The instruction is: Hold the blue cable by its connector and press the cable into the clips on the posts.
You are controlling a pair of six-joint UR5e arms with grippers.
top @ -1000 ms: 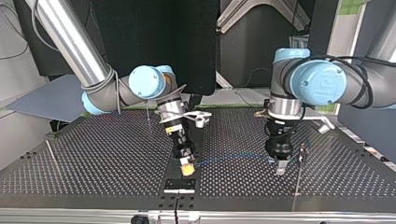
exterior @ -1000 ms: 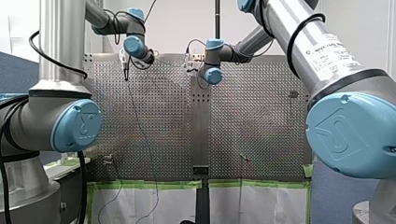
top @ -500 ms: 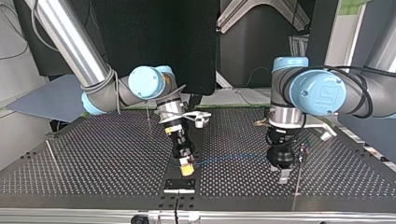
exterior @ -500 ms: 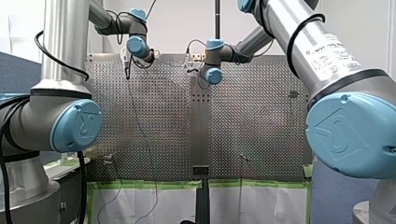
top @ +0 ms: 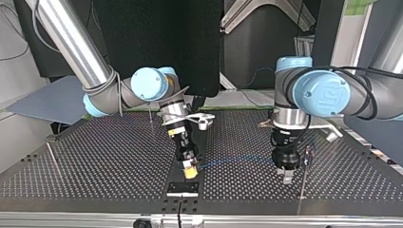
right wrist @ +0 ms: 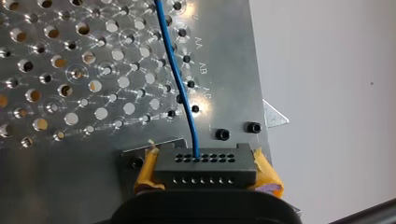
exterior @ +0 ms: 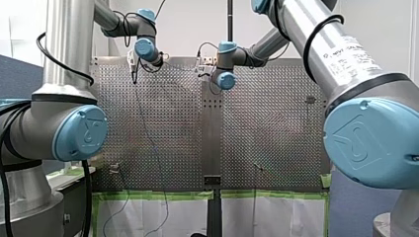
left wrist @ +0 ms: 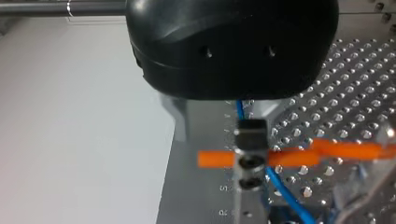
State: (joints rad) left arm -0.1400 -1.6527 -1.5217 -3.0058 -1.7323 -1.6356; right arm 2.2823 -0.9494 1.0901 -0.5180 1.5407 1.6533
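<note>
Clamping the connector (right wrist: 205, 170) between the yellow pads (right wrist: 261, 168) of my right tool (top: 190, 171), low by the counter's (top: 95, 156) near edge in the top view. Blue cable (top: 237, 162) leaves it toward 3 o'clock, long axis roughly level, running to my left tool (top: 287, 175); can't tell whether that tool is apart or together. Thin post (top: 304, 175) stands just beside my left tool, at its 3 o'clock. Left arm looks nearer the post, so I'd guess the cable goes further toward 3 o'clock. Nothing seen between.

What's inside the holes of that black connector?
The blue cable enters one hole of the connector; the other holes look empty. How deep it runs is hidden inside.
</note>
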